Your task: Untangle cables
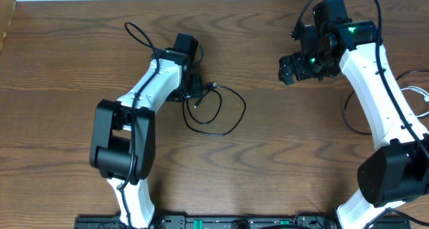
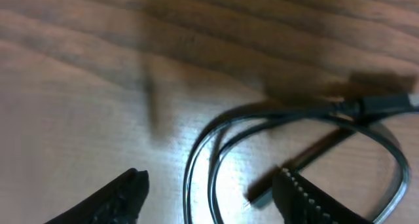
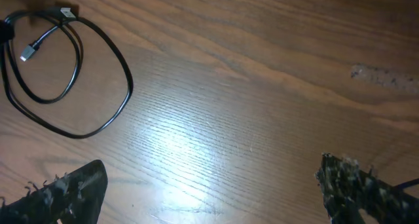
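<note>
A thin black cable (image 1: 224,115) lies in a double loop on the wooden table just right of my left gripper (image 1: 194,95). In the left wrist view the left gripper (image 2: 209,198) is open and low over the table. Two strands of the black cable (image 2: 216,145) run between its fingers (image 2: 124,198) without touching them. One plug end (image 2: 262,194) lies beside the right finger. My right gripper (image 1: 287,71) hangs wide open at the back right, over bare wood. Its wrist view shows the right gripper (image 3: 209,185) empty, with the same black cable (image 3: 98,119) far off at upper left.
A white cord (image 1: 421,94) and a thin black loop (image 1: 348,115) lie near the right edge, beside the right arm (image 1: 375,82). The left arm (image 1: 141,115) stretches from the front edge toward the middle. A pale wall borders the table's far edge.
</note>
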Tool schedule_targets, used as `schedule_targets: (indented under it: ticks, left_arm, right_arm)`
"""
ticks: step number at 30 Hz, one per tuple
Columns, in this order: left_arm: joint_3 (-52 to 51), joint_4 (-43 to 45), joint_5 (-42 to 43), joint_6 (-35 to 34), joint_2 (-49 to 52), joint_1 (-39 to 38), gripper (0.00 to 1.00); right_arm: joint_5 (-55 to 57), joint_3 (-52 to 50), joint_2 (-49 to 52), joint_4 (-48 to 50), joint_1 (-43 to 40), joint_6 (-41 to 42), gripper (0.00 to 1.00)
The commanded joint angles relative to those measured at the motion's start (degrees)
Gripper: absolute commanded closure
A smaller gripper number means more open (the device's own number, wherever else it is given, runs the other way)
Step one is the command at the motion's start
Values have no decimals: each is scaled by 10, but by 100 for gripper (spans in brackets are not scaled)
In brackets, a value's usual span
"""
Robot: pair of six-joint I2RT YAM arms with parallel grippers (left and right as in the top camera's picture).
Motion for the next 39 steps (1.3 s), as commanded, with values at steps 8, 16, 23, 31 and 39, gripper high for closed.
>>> schedule_targets:
  ticks: [8,16,23,31,39]
  left_arm:
    - [-8,28,-62,6,19,0,42]
    - [-45,45,-42,-12,20,0,43]
    - [-48,36,-30,-13,20,0,81]
    - [-24,5,-25,-12,-19,0,93]
    - [7,3,139,-12,-190,0,93]
  right_arm:
    - [6,-4,1,-3,3,9,1]
    - [6,-4,1,-6,3,9,1]
    - [6,-4,1,-6,3,9,1]
    - [5,-4,1,-6,3,9,1]
    - [-22,-4,1,-3,15,7,1]
